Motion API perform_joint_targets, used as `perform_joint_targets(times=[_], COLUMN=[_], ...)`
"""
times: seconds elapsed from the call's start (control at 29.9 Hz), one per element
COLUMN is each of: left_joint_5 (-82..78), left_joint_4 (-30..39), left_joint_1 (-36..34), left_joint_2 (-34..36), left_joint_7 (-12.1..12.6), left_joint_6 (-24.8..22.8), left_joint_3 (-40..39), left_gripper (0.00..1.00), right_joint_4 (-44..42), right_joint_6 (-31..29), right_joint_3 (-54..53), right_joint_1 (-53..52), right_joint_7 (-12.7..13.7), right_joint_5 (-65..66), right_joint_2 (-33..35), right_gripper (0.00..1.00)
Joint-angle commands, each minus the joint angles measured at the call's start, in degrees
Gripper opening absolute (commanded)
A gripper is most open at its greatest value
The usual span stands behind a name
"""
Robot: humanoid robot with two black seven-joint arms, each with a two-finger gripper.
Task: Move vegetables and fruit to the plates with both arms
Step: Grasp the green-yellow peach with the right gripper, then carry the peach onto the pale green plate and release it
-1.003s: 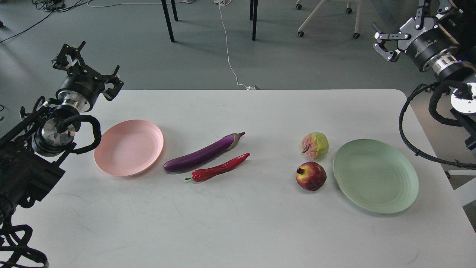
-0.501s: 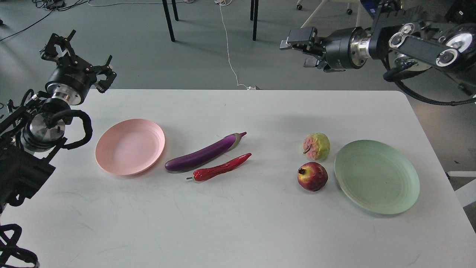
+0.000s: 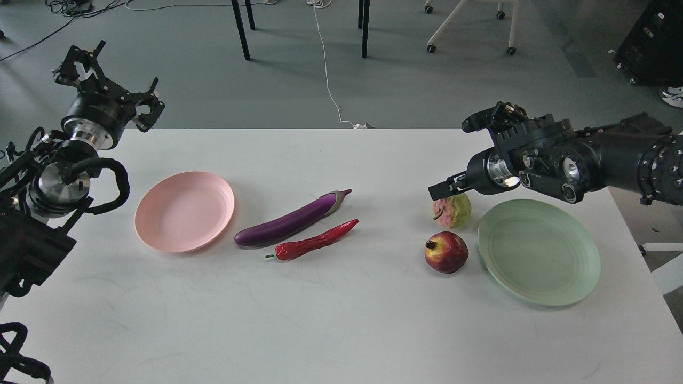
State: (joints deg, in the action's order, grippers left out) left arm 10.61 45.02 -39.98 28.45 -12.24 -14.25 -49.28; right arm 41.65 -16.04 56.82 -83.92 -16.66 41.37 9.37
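On the white tabletop (image 3: 341, 320), eggplant (image 3: 291, 220) and chili (image 3: 315, 242) lie right of the pink plate (image 3: 184, 211), bumpy fruit (image 3: 453, 210) and pomegranate (image 3: 446, 252) farther right beside the green plate (image 3: 539, 250); left hand (image 3: 106, 88) is released, right hand (image 3: 445, 186) cannot be told.

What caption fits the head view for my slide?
Right gripper reaches the custard apple beside the empty green plate; left gripper waits.

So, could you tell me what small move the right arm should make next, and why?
Probably lower the right end effector onto the custard apple and grasp it: it hovers at the fruit's top, and the green plate beside it holds nothing.
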Motion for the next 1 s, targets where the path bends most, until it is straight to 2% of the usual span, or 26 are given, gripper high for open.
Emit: perform_joint_targets(times=[0.0, 0.17, 0.2, 0.3, 0.37, 0.53, 0.7, 0.97], left_joint_5=[-0.1, -0.1, -0.1, -0.2, -0.2, -0.2, -0.1, -0.1], left_joint_4=[0.0, 0.0, 0.0, 0.0, 0.0, 0.0, 0.1, 0.1], left_joint_1=[0.0, 0.1, 0.2, 0.2, 0.2, 0.2, 0.2, 0.2], left_joint_2=[-0.1, 0.1, 0.2, 0.3, 0.5, 0.6, 2.3, 2.5], left_joint_7=[0.0, -0.1, -0.1, 0.0, 0.0, 0.0, 0.1, 0.1], left_joint_6=[0.0, 0.0, 0.0, 0.0, 0.0, 0.2, 0.2, 0.4], left_joint_3=[0.1, 0.1, 0.1, 0.1, 0.1, 0.1, 0.5, 0.6], left_gripper=[0.98, 0.98, 0.98, 0.98, 0.98, 0.98, 0.98, 0.98], right_joint_4=[-0.7, -1.6, -1.6, -1.4, -1.0, 0.2, 8.3, 14.5], right_joint_6=[0.0, 0.3, 0.3, 0.3, 0.3, 0.3, 0.2, 2.5], right_joint_3=[0.5, 0.1, 0.0, 0.0, 0.0, -0.3, -1.3, -1.7], right_joint_1=[1.6, 4.1, 4.3, 4.5, 3.9, -0.5, -6.7, -4.3], right_joint_7=[0.0, -0.1, -0.2, -0.4, -0.4, -0.3, 0.0, 0.0], right_joint_5=[0.1, -0.1, -0.1, -0.2, -0.3, -0.9, 0.2, 9.9], right_joint_2=[-0.6, -0.6, -0.6, -0.6, -0.5, 1.1, 9.9, 23.9], right_gripper=[0.96, 0.91, 0.86, 0.61, 0.50, 0.46, 0.47, 0.49])
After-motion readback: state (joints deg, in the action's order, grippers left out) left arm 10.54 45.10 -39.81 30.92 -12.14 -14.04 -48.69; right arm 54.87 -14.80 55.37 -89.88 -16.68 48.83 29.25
